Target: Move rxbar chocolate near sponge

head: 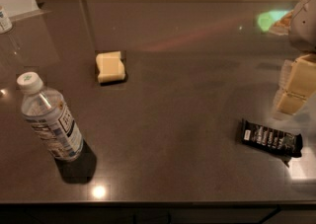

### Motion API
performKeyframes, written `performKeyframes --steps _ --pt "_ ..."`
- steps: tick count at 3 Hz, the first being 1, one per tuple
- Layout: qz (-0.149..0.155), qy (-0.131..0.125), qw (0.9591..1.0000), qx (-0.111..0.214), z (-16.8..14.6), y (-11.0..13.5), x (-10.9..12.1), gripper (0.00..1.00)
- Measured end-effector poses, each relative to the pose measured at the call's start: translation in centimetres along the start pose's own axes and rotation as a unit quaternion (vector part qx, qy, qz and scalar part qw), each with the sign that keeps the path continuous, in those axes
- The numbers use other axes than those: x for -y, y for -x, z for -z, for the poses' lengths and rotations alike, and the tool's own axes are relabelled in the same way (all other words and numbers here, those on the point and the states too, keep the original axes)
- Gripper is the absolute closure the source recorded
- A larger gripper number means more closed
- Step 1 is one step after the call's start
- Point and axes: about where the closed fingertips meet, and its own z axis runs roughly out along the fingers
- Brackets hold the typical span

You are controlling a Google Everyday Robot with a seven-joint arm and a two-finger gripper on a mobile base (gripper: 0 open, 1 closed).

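Observation:
The rxbar chocolate (270,138) is a flat black wrapper with white lettering, lying on the dark countertop at the right, near the front edge. The sponge (110,66) is a pale-yellow block lying far to its left, towards the back of the counter. My gripper (295,90), cream-coloured, hangs at the right edge of the view, just above and behind the bar, and is not touching it. It holds nothing that I can see.
A clear water bottle (49,119) with a white cap stands at the front left. A small container (4,18) shows at the far left edge. The counter's front edge (158,202) runs along the bottom. A green glare (269,19) lies at the back right.

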Motion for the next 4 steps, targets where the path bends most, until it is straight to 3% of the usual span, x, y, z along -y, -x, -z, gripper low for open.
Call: performKeyframes --steps 1,4 --pt "0.000 0.000 1.0000 0.000 0.0 0.0 0.0 0.00" --pt "-0.042 0.017 0.9964 0.072 -5.7 -4.7 -2.6 0.00"
